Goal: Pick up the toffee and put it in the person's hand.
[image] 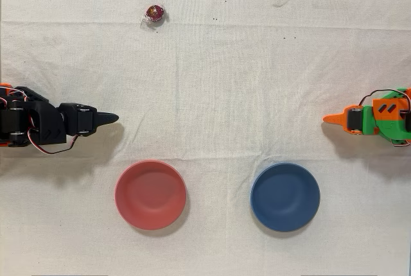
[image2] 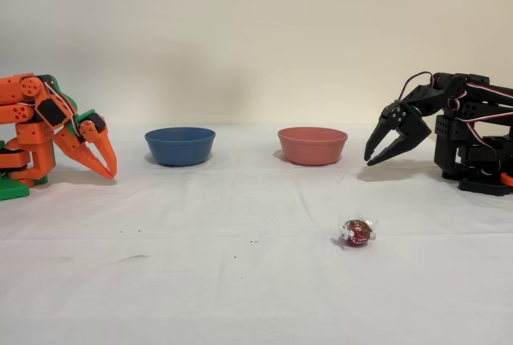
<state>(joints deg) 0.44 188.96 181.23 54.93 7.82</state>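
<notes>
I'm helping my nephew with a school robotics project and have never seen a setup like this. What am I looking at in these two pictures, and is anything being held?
These are two photos of the same table at the same moment. One camera looks straight down; the other stands at the side, so left and right are swapped between them.

The black arm is the working robot. Its two-finger gripper is shut, points down above the cloth and holds nothing. The orange arm opposite it is idle.

On the white cloth lie three things: a red bowl, a blue bowl, and the toffee, a small sweet in shiny red foil with a clear crinkled wrapper. In the side view the toffee lies nearer the camera than the bowls, apart from both arms.
</notes>
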